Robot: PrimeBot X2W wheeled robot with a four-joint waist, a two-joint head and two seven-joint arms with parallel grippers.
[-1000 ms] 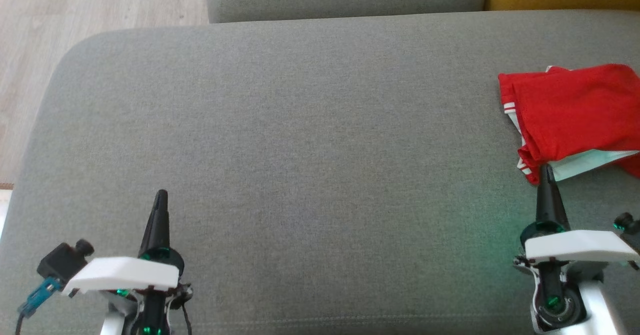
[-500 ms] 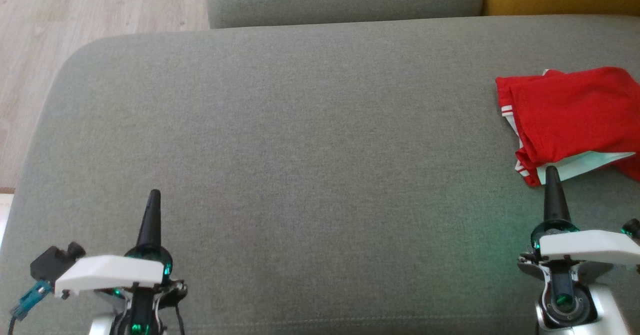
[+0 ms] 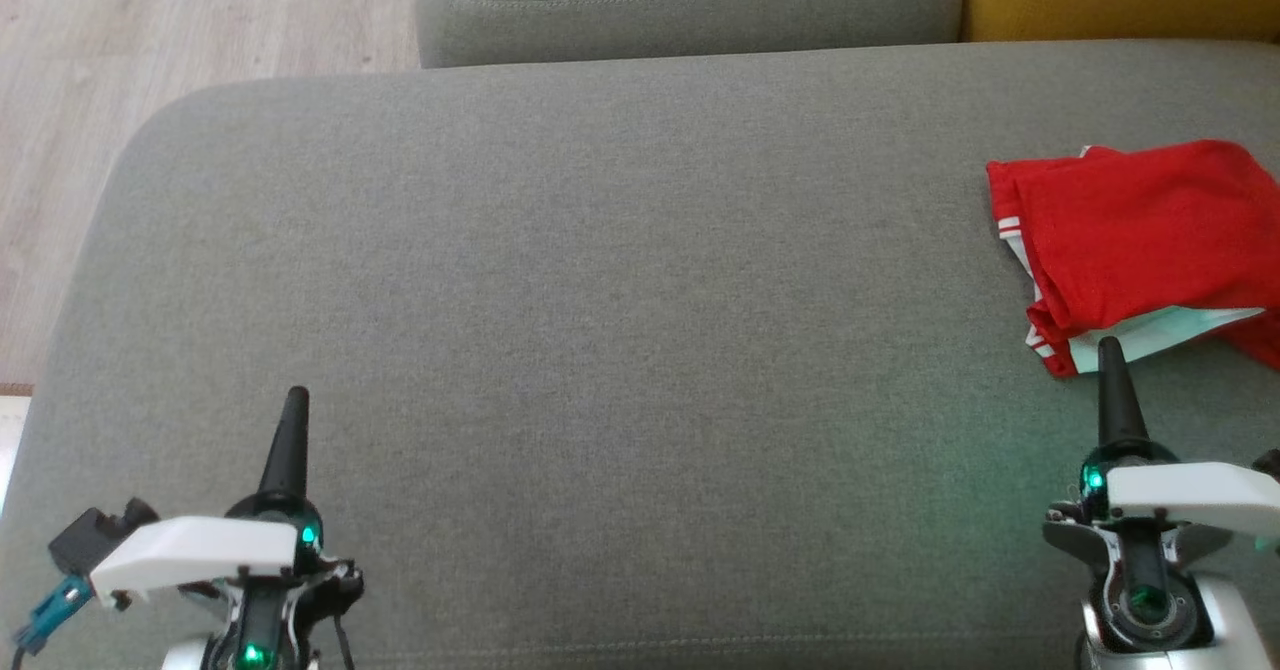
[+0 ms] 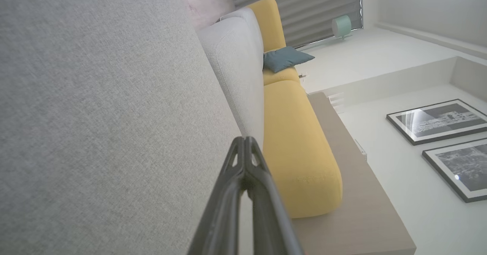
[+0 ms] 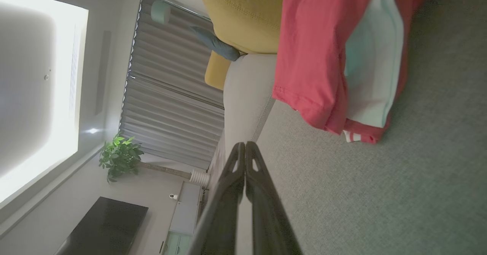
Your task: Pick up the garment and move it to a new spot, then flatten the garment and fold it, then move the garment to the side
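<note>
The garment [image 3: 1140, 240] lies on the far right part of the grey sofa seat [image 3: 600, 300], running past the head view's right edge. It is red and folded into a rough block of several layers. Thin white stripes mark the hem at its left corners, and a pale mint-white layer pokes out along its near edge. The right tool [image 3: 1107, 345] is closed, fingers pressed together with nothing between them. Its tip points at that pale edge, seemingly just short of it in the right wrist view. The left tool [image 3: 296, 395] is likewise closed and empty, over bare grey fabric well apart from the garment.
</note>
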